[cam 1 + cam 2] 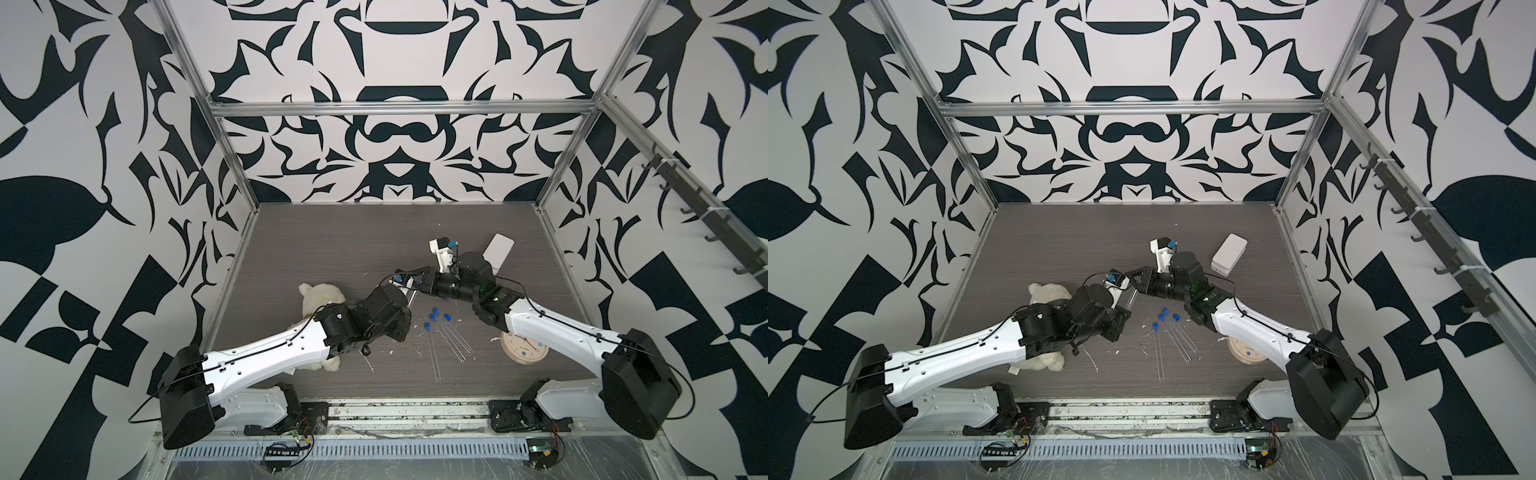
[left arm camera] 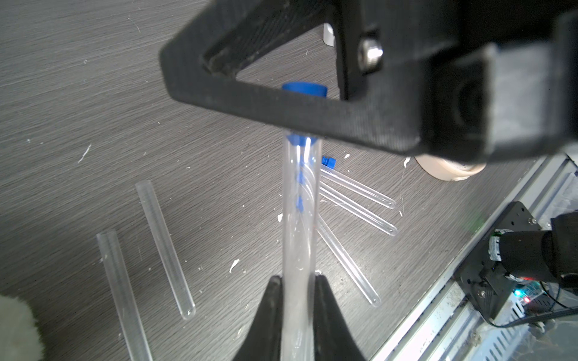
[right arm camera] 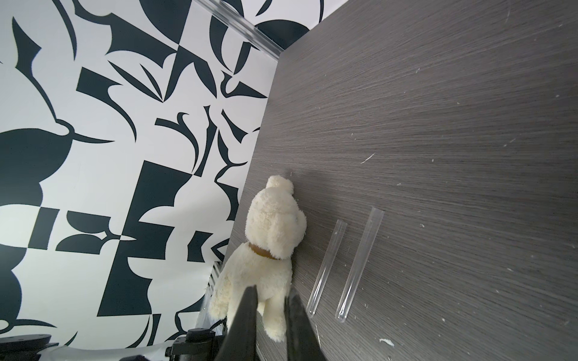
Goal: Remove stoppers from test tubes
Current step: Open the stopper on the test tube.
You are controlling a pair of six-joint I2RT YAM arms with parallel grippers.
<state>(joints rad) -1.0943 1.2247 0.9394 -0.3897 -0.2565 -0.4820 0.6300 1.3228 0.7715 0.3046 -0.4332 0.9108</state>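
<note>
Left gripper (image 2: 298,278) clamped on a test tube (image 2: 300,218), held off the table (image 3: 438,125), mid-frame in both top views. Blue stopper (image 2: 305,88) seated in its far end. Right gripper (image 3: 272,289) has one finger right at that stopper; jaws narrowly apart, nothing visible between them from the right wrist, can't tell if they touch it. Two uncapped tubes (image 3: 359,262) lie beside the plush dog (image 3: 272,234). More tubes (image 2: 359,187) fan out just below centre in both top views.
</note>
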